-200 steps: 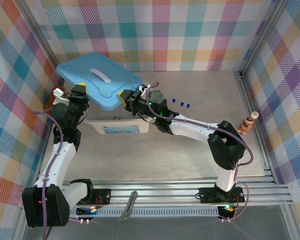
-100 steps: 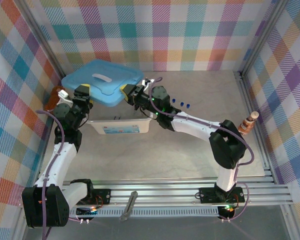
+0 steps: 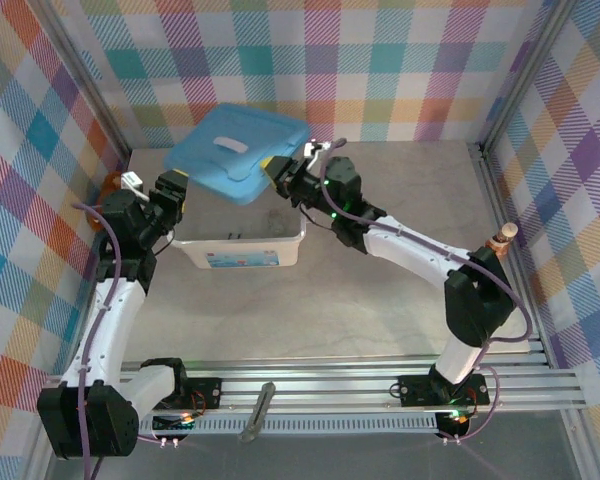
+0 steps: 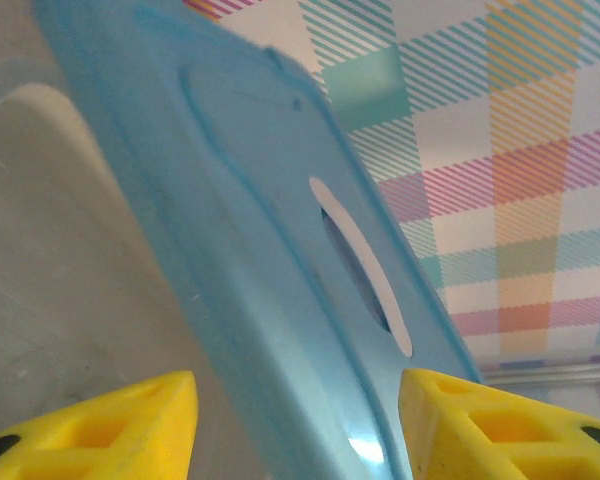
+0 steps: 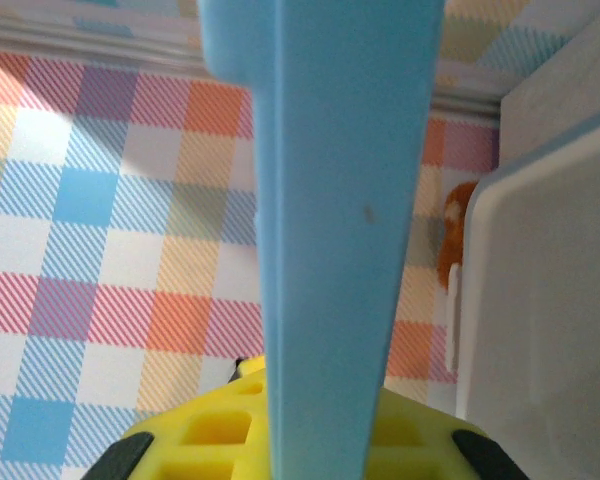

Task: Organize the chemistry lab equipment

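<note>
Gripping the tilted blue lid (image 3: 238, 152) by its right edge, the right gripper (image 3: 277, 168) reaches over the white bin (image 3: 242, 255). The left gripper (image 3: 170, 188) stands open with the lid's left edge between its fingers, arm raised.

the top external camera looks down from above and behind the arm bases over the table (image 3: 380, 300). the left wrist camera, very near the blue lid (image 4: 280, 250), faces past the left gripper (image 4: 295, 420) toward the plaid wall (image 4: 500, 200); the right wrist camera sights over the right gripper (image 5: 325, 430) along that lid's edge. all three share the lid.
</note>
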Controlling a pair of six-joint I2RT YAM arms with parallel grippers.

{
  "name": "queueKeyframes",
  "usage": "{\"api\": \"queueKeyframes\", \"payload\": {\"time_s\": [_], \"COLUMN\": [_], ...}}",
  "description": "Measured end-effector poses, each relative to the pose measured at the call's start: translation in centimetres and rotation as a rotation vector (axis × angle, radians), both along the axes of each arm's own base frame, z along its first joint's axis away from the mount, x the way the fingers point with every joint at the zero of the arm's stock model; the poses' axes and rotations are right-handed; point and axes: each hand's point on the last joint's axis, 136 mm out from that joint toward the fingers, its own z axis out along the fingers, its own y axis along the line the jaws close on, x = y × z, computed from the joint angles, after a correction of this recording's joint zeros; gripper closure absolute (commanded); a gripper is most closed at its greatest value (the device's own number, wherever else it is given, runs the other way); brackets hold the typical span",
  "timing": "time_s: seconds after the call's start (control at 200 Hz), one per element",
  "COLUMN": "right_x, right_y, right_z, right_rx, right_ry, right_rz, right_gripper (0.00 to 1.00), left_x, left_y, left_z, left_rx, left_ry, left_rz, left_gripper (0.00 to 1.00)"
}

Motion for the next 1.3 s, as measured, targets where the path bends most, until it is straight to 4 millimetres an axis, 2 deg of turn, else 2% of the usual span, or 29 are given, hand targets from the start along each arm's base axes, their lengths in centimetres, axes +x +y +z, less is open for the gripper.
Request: {"api": "queueKeyframes", "payload": {"time_s": [0.115, 0.265, 0.4, 0.57, 0.675, 0.775, 1.025, 1.12, 1.3], "right_x": [1.1, 2.2, 2.6, 2.1, 1.2, 0.5, -0.6, -1.2, -1.5], "right_y": [-2.0, -4.0, -5.6, -6.9, -6.6, -5.8, -4.6, -4.4, -4.0], "right_z": [-0.3, -0.1, 1.4, 2.9, 3.8, 3.8, 1.2, 1.1, 0.4], "right_rx": [-0.043, -0.085, -0.082, -0.063, -0.056, -0.046, -0.053, -0.053, -0.050], "right_ry": [-0.002, 0.015, 0.003, -0.022, -0.035, -0.040, 0.033, 0.037, 0.044], "right_rz": [-0.009, 0.036, 0.103, 0.207, 0.292, 0.377, 0.506, 0.536, 0.583], "right_gripper": [0.88, 0.87, 0.87, 0.86, 0.86, 0.85, 0.84, 0.82, 0.82], "left_x": [-0.7, -1.4, -2.1, -2.7, -2.8, -2.8, -3.5, -3.8, -4.2], "left_y": [0.6, 2.6, 4.0, 5.0, 5.8, 6.2, 6.8, 7.6, 7.9], "left_z": [0.2, -1.7, -2.9, -3.6, -3.8, -3.8, -5.0, -5.5, -7.4], "left_rx": [0.062, 0.118, 0.146, 0.149, 0.139, 0.136, 0.144, 0.139, 0.131], "left_ry": [0.024, 0.110, 0.173, 0.213, 0.219, 0.220, 0.275, 0.293, 0.339], "left_rz": [0.003, 0.041, 0.067, 0.090, 0.107, 0.114, 0.129, 0.154, 0.164], "left_gripper": [0.44, 0.44, 0.44, 0.46, 0.46, 0.47, 0.47, 0.48, 0.48]}}
